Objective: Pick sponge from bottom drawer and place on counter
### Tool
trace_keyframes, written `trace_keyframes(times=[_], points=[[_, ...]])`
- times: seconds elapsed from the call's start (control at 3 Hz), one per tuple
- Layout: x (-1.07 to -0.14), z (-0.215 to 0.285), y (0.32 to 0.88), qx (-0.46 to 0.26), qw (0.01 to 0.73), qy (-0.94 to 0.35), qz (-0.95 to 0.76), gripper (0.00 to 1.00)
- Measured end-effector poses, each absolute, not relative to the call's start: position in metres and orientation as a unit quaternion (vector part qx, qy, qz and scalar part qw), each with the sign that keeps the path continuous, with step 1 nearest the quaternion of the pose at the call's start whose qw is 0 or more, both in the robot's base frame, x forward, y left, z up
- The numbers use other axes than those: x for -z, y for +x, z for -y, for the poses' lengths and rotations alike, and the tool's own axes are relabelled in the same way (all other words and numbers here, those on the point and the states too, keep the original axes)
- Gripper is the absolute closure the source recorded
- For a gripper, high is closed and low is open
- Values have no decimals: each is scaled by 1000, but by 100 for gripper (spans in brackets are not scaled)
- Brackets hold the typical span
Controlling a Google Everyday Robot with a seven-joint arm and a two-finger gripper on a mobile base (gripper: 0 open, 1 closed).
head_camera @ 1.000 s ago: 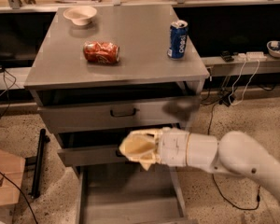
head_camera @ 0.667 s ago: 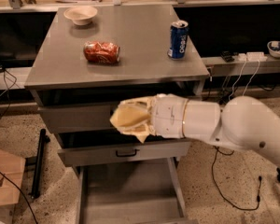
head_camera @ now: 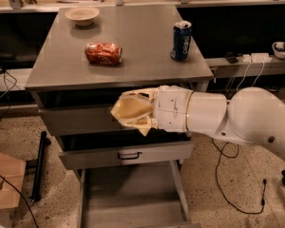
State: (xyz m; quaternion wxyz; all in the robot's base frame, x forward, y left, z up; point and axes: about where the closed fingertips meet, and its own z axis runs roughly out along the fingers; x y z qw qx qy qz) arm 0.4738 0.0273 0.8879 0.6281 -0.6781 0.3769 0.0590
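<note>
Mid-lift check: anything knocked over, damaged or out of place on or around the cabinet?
Only the red soda can stands out: it lies crushed on its side on the counter, while the blue can stands upright. The bottom drawer is pulled out, as expected. The end effector holds the sponge just in front of the counter's front edge.

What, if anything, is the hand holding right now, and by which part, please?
The hand, in the air just in front of the counter's front edge, holds the sponge by the end nearest the wrist; the exact contact is hidden.
</note>
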Motion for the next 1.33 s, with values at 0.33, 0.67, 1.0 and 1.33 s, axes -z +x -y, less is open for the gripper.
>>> trace_keyframes(times=[0.33, 0.67, 1.0, 1.33], points=[[-898, -35, 496, -33, 621, -694, -362, 100], [-917, -39, 541, 11, 602, -726, -332, 100], [-936, -39, 598, 40, 591, -745, -308, 100], [-948, -40, 668, 52, 586, -751, -299, 96]])
